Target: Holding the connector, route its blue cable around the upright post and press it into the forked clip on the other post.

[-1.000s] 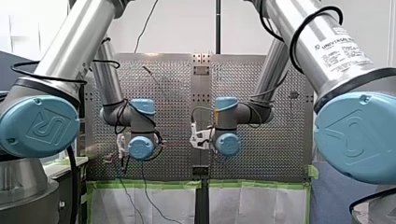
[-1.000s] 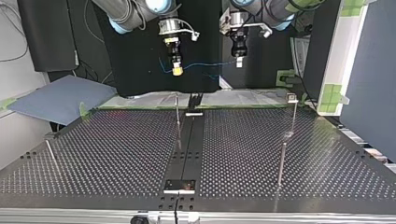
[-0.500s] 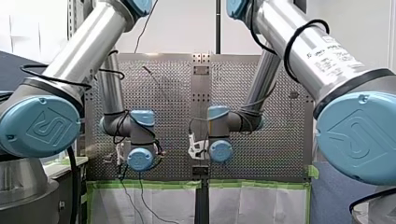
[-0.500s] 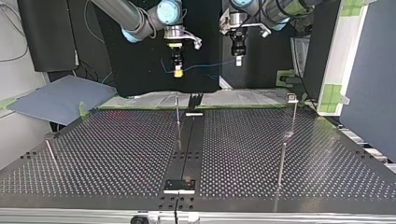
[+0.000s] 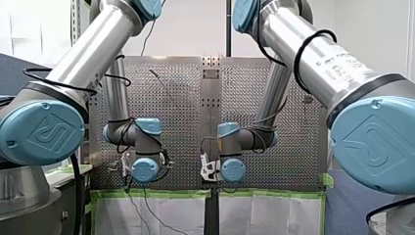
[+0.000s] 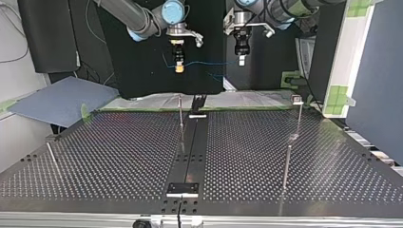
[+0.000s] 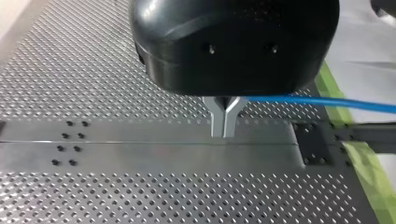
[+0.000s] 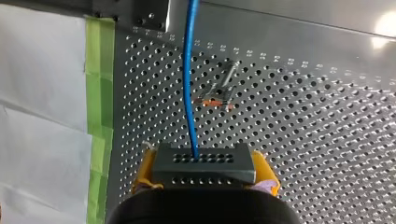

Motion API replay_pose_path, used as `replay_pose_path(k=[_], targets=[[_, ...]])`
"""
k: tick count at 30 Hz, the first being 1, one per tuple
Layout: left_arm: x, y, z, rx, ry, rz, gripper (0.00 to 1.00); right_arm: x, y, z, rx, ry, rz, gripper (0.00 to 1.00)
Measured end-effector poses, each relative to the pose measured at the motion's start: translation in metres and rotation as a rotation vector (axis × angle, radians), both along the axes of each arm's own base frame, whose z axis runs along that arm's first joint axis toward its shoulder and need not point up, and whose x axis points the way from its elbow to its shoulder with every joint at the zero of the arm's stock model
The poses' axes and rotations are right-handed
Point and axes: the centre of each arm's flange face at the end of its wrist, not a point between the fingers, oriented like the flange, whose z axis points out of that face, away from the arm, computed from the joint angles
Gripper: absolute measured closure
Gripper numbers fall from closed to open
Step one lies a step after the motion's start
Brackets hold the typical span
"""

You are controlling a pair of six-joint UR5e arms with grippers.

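Start at the right arm's fingers (image 8: pixel 143 176): their yellow pads are clamped on the two sides of the dark connector (image 8: pixel 204 164). The blue cable (image 8: pixel 187 84) leaves the connector's perforated face and runs straight ahead over the perforated surface (image 8: pixel 303 140). The left arm's fingers (image 7: pixel 219 119) are bare metal under a black body and are pressed together at the tips. The cable comes out sideways just above where they meet, so they look pinched on it.

In the top view you'll find both sets of fingers hanging high above the surface, near its far edge. The right arm's are at the view's left and the left arm's at its right, with the cable strung between them. The cable is well apart from the upright post (image 6: pixel 181 116) beside the middle seam and from the clip-headed post (image 6: pixel 298 100) at the view's right. Green tape (image 8: pixel 99 70) edges the surface.
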Motion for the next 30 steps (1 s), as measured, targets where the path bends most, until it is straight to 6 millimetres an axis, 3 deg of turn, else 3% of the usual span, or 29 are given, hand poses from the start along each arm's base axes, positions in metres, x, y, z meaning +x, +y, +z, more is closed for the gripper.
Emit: replay_pose_path(k=[20, 30], targets=[[0.004, 0.009, 0.051, -0.109, -0.005, 0.053, 0.98, 0.020, -0.007, 0.083, 0.008, -0.189, 0.110, 1.00], [0.010, 0.011, 0.077, -0.117, -0.018, 0.071, 0.98, 0.044, -0.021, 0.153, -0.037, -0.250, 0.197, 1.00]])
